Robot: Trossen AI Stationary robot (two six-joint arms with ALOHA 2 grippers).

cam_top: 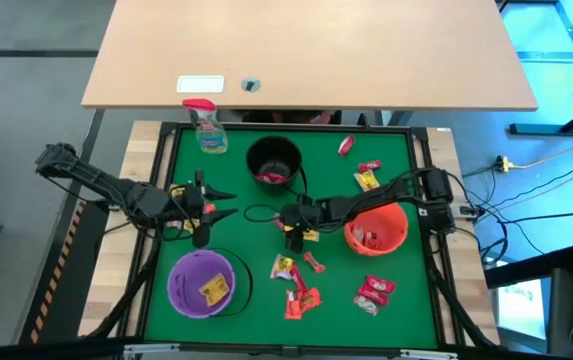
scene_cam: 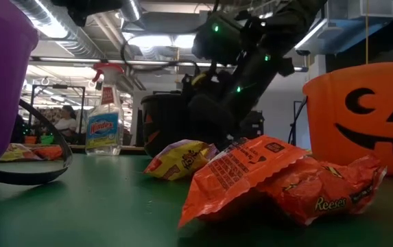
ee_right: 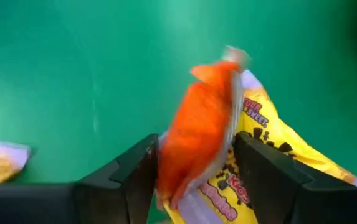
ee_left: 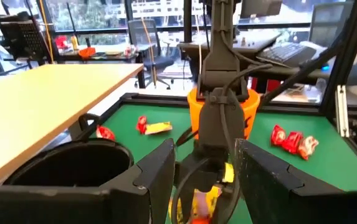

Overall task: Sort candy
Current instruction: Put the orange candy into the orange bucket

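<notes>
buckets [cam_top: 274, 160]: 3 | spray bottle [cam_top: 206, 128]: 1 | candy [cam_top: 374, 292]: roughly 12

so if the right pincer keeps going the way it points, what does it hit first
Probably the orange packet between the right pincer's open fingers, lying on a yellow packet, then the green mat; depth is unclear.

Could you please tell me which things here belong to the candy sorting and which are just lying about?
Part of the job:
candy scattered on the green mat
black bucket
purple bucket
orange bucket

Lying about:
spray bottle
white card on the wooden table
</notes>
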